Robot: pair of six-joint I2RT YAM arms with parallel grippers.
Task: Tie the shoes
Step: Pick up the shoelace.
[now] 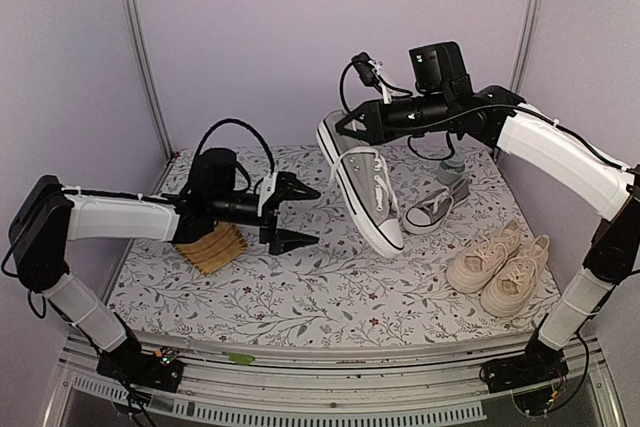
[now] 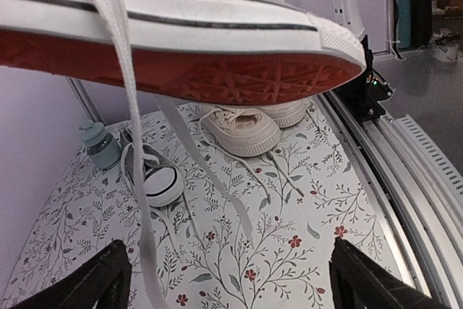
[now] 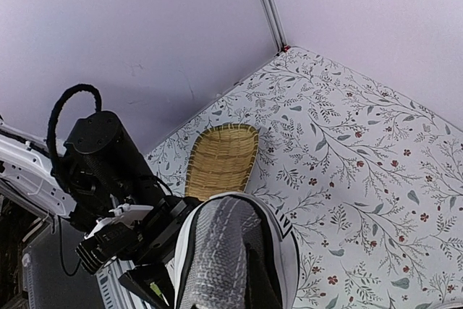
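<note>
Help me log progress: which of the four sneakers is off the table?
The grey sneaker clamped at its heel by the right gripper, hanging toe-down; the other grey sneaker and the cream pair rest on the table.

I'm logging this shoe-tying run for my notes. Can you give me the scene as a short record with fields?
right pincer: shut on the heel of the lifted grey sneaker, held in the air
left pincer: open, empty, beside that shoe
laces: hanging loose from it
on the table: second grey sneaker, cream pair, bottle, woven tray
</note>
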